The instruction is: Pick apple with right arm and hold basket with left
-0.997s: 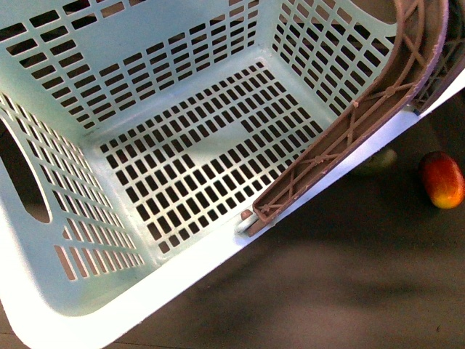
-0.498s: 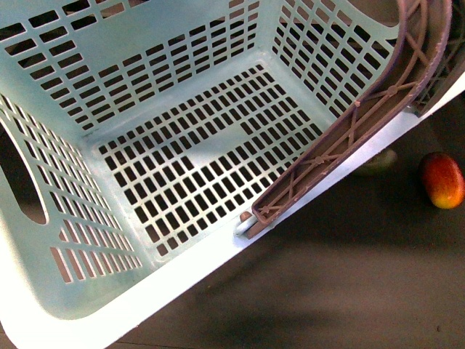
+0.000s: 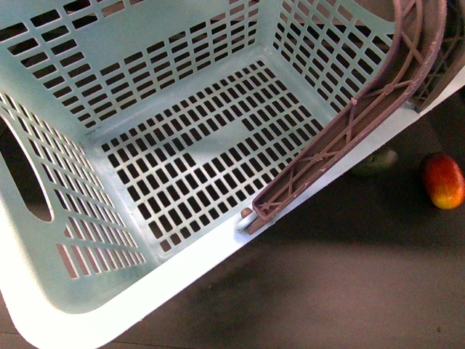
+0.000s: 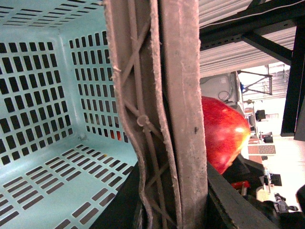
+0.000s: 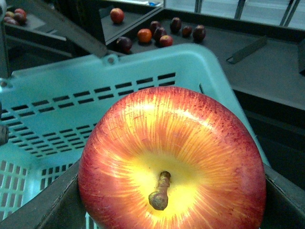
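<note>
The basket (image 3: 51,291) has shifted a little in the last second. In the front view its brown swing handle (image 3: 341,131) now sits a touch steeper, and the rim has drawn back enough to uncover more of the small green avocado (image 3: 374,161) lying beside the red-orange oval fruit (image 3: 442,179). I read that as the left arm taking the basket's weight rather than just resting on it. The left gripper (image 4: 174,206) is closed on that handle, which runs straight up between its dark fingers (image 4: 228,202), with the slotted basket interior off to one side. The right gripper (image 5: 167,205) is clamped on the apple (image 5: 171,162), stem facing its wrist, a dark finger showing at either flank of the fruit. From the left gripper the apple hangs just past the handle, on the side away from the basket's interior. From the right gripper the basket's slotted wall lies just beyond and beneath the fruit. The basket floor shows bare. Both halves of the job look in hand: apple gripped, basket held.
</note>
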`<state>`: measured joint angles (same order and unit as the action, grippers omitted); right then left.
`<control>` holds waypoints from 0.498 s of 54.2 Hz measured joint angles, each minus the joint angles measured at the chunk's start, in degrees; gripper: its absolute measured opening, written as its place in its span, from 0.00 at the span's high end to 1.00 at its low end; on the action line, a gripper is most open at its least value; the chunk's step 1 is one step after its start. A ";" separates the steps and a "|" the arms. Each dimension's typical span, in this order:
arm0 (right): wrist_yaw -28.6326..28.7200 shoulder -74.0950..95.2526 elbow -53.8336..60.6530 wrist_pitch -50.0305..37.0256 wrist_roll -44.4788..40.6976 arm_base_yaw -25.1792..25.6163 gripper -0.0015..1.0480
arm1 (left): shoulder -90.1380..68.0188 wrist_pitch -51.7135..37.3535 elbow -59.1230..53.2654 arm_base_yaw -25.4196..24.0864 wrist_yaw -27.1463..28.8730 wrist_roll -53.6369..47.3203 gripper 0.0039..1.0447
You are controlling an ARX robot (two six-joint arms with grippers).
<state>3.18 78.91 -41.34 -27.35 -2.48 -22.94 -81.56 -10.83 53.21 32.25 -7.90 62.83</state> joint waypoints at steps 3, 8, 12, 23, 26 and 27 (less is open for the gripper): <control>-0.57 0.98 0.26 -0.50 0.31 -0.63 0.23 | 0.00 0.00 0.00 0.00 -0.04 -0.28 0.81; -1.07 2.27 0.42 -1.57 1.29 -0.98 0.23 | -0.17 0.00 -0.02 -0.02 0.07 -0.90 0.81; -1.29 2.99 0.42 -2.32 1.86 -1.07 0.23 | -0.20 0.00 -0.02 -0.07 0.50 -1.07 0.81; -1.68 4.20 0.42 -3.04 4.09 -1.16 0.13 | -0.22 0.00 -0.02 -0.15 0.85 -2.03 0.81; -2.12 4.20 0.42 -3.17 4.52 -1.09 0.07 | -0.22 0.00 -0.02 -0.17 0.83 -1.97 0.81; -2.14 4.20 0.42 -3.19 4.55 -1.05 0.08 | -0.22 0.00 -0.02 -0.17 0.83 -1.95 0.81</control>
<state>1.04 83.11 -40.93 -30.55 2.07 -23.99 -81.78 -10.83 53.19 32.08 -7.07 60.88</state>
